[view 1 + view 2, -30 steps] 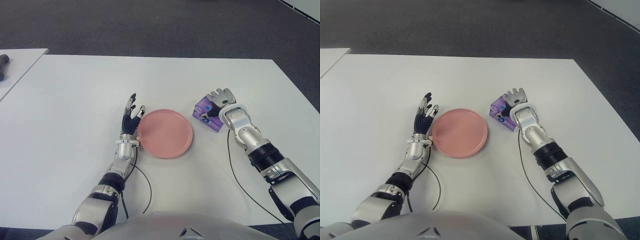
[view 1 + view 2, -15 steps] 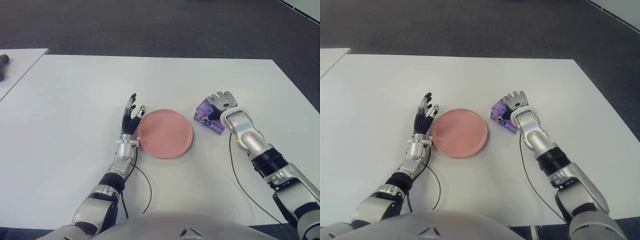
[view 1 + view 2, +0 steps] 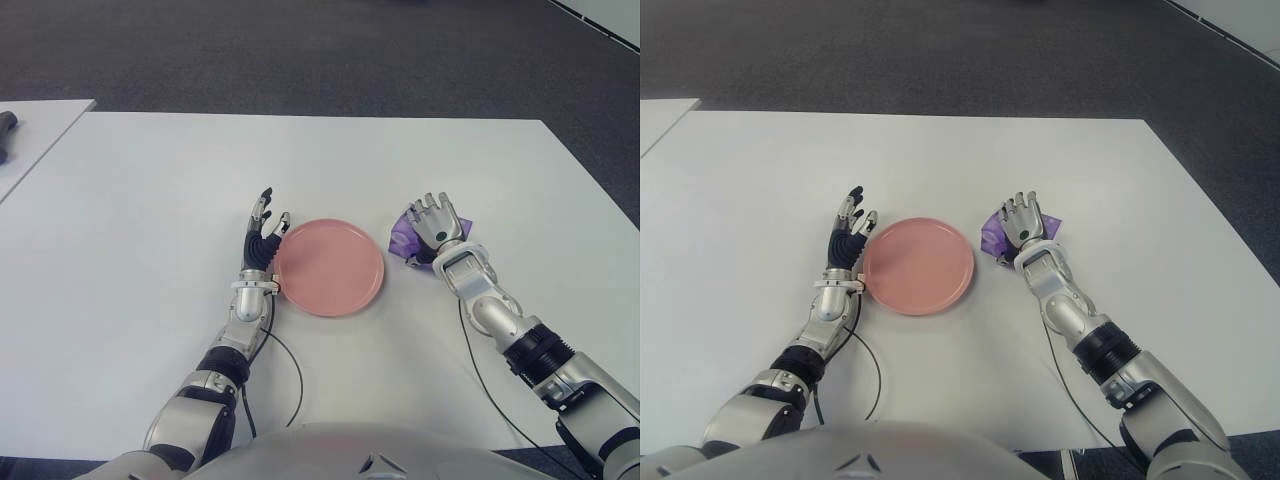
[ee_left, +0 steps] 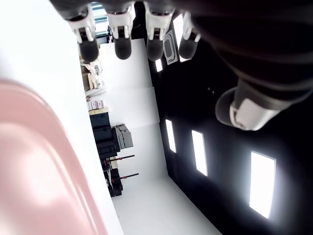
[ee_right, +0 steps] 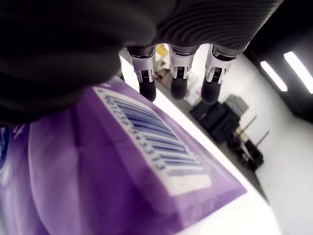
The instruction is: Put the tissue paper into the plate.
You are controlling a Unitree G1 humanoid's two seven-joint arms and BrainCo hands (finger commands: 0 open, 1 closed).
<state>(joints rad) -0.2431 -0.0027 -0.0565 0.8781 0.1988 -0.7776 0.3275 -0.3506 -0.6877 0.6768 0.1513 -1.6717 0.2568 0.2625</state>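
Tissue pack [image 3: 405,236] lies on the table [image 3: 150,200], just right of the plate [image 3: 330,266]. Right hand [image 3: 432,222] is over it, fingers extended, apparently not gripping. Wrap fingers around the pack before lifting. Left hand [image 3: 263,237] open, left of plate.

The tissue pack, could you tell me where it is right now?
The purple tissue pack lies on the white table, just right of the pink plate, under the right hand.

I see a glossy purple plastic-wrapped tissue pack [image 5: 122,166], smooth glossy pink plate [image 3: 330,267], matt white table [image 3: 130,250], right hand [image 3: 434,222] with metallic silver shell.
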